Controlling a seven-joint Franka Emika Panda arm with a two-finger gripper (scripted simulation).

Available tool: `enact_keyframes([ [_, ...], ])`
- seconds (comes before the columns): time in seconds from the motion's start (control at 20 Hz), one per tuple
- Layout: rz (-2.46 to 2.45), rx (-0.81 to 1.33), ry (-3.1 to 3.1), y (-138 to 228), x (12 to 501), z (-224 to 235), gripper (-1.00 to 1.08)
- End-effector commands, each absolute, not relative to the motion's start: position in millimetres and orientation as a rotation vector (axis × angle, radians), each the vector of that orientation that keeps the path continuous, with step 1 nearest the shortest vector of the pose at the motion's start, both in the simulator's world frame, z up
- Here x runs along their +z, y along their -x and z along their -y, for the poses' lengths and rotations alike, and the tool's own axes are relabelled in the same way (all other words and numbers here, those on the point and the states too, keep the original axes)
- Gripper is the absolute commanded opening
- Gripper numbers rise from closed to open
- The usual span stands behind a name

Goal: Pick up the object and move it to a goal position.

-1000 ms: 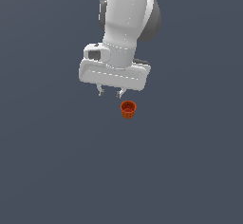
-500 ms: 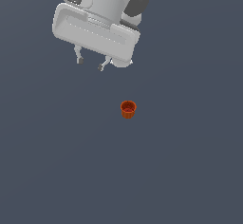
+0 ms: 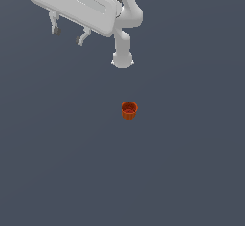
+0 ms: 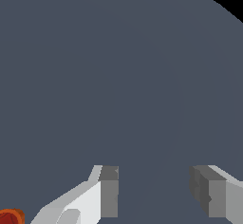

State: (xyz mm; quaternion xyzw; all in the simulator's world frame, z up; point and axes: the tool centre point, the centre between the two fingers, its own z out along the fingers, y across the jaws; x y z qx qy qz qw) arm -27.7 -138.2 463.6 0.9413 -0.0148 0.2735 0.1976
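The object, a small orange-red pot [image 3: 129, 110], stands upright on the dark grey floor near the middle of the exterior view. My gripper [image 3: 67, 35] hangs high toward the exterior view's upper left, well away from the pot, open and empty. In the wrist view the two fingers [image 4: 109, 190] stand wide apart around bare floor, and only a sliver of the pot [image 4: 10, 216] shows at the picture's edge.
The arm's white base post [image 3: 122, 52] rises from the floor behind the pot. The floor [image 3: 191, 163] is a plain dark grey surface all around.
The gripper has risen and swung toward the exterior view's upper left, away from the pot. The pot has stayed in place on the floor.
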Motion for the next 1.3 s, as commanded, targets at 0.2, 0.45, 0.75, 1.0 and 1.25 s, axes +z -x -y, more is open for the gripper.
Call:
enact_keyframes([
  [0.2, 0.078, 0.857, -2.616, 46, 475, 172, 0.28],
  [0.45, 0.099, 0.911, -2.627, 56, 466, 193, 0.28],
  [0.75, 0.11, 0.957, -2.666, 62, 435, 211, 0.28],
  [1.0, 0.104, 0.98, -2.719, 63, 394, 215, 0.28],
  [1.25, 0.081, 0.989, -2.788, 61, 343, 206, 0.28],
])
